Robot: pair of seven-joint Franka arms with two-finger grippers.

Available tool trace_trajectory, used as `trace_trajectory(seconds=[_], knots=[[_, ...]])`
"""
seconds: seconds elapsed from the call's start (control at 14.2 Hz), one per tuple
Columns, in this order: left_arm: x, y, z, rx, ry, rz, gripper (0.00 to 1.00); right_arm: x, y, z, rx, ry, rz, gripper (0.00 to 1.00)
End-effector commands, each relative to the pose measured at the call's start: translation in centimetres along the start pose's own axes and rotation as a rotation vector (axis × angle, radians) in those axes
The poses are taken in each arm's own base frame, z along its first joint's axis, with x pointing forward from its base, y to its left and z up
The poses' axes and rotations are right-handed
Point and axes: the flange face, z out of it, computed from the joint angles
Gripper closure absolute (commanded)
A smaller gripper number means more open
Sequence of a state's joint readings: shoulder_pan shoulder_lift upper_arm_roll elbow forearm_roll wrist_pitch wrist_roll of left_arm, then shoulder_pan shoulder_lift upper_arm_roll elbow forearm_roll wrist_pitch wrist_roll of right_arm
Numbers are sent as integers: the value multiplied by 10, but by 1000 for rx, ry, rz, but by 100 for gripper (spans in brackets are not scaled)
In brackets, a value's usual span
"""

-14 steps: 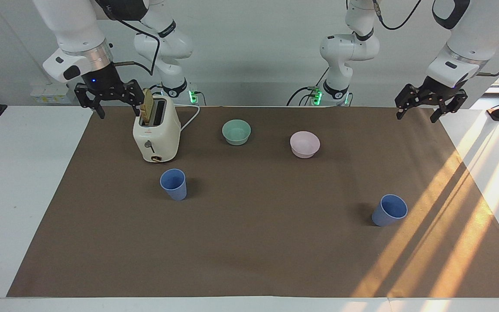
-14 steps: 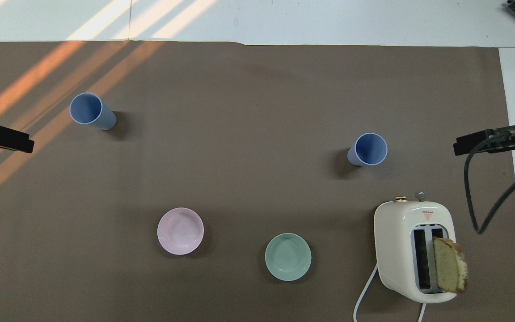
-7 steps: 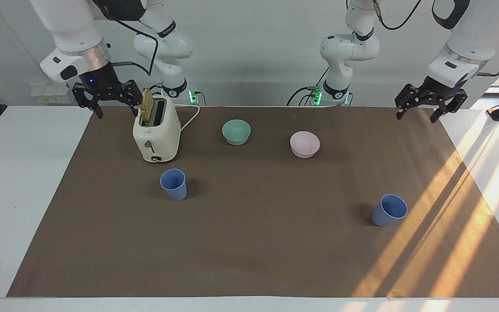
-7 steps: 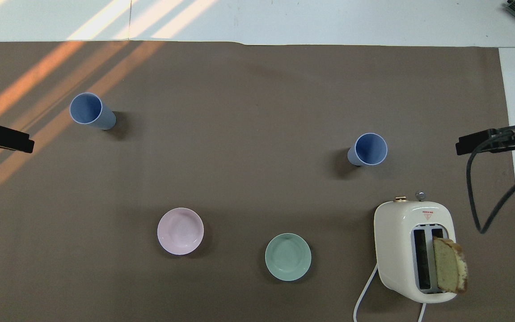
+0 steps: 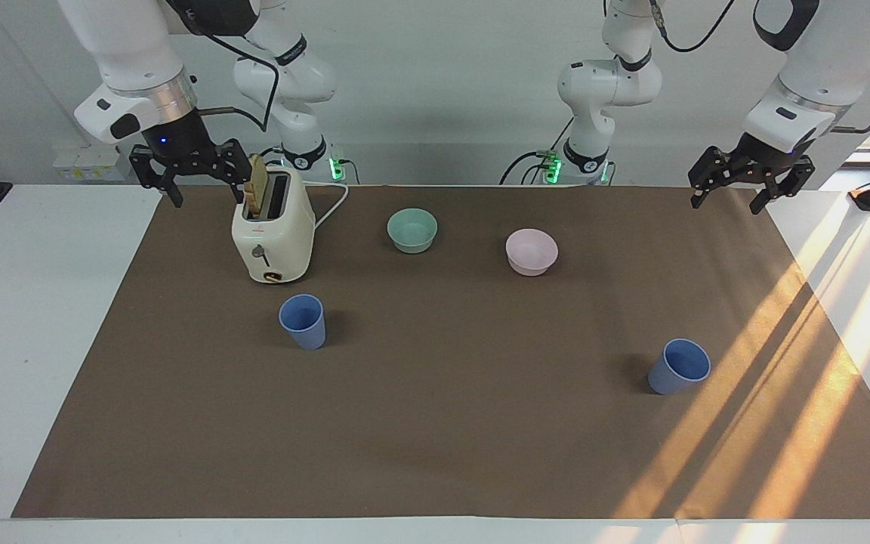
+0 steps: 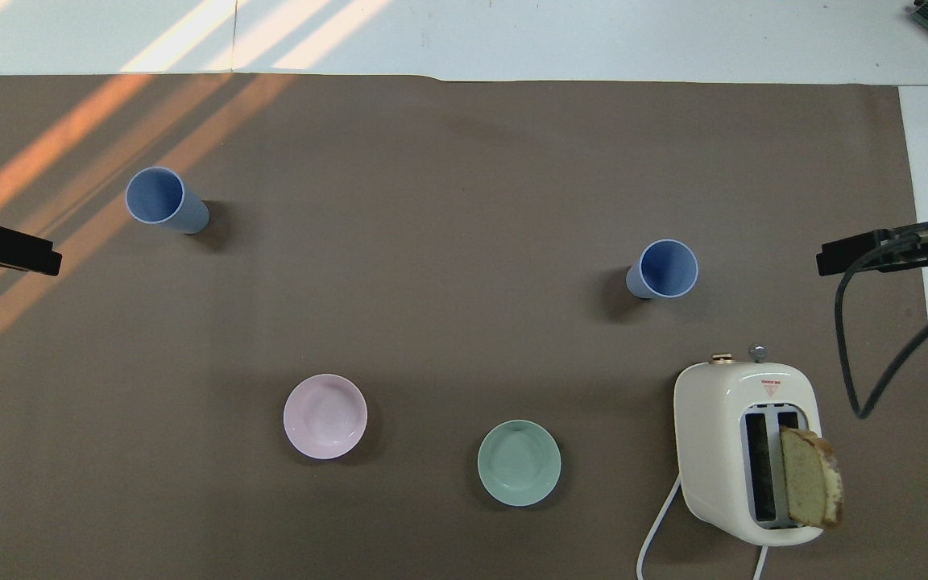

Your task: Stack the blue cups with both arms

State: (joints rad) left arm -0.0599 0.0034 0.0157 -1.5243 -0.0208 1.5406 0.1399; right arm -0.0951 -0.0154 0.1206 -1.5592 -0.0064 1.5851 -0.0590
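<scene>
Two blue cups stand upright and apart on the brown mat. One cup (image 5: 303,321) (image 6: 661,270) is just farther from the robots than the toaster, toward the right arm's end. The other cup (image 5: 679,366) (image 6: 164,200) is toward the left arm's end, in the sunlit streaks. My right gripper (image 5: 207,190) (image 6: 844,258) hangs open and empty in the air beside the toaster, over the mat's edge. My left gripper (image 5: 727,202) (image 6: 25,254) hangs open and empty over the mat's corner at its own end.
A cream toaster (image 5: 273,238) (image 6: 746,451) with a bread slice (image 5: 257,185) sticking out stands near the right gripper, its cord trailing toward the robots. A mint-green bowl (image 5: 412,230) and a pink bowl (image 5: 532,251) sit between the cups and the robots.
The right gripper drifted slightly toward its end of the table and came back. The left gripper, the cups and the rest have not moved.
</scene>
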Motion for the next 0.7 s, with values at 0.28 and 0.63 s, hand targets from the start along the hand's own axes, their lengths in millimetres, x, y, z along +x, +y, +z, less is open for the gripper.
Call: trace_trajectory(seconds=[0.28,0.63], knots=[[-8,1,-1,-11,6,5,0,1,2,1,-8,9,8,0],[-9,1,-1,-14,-3,3,0,1,3,1,-8,7,11,0]])
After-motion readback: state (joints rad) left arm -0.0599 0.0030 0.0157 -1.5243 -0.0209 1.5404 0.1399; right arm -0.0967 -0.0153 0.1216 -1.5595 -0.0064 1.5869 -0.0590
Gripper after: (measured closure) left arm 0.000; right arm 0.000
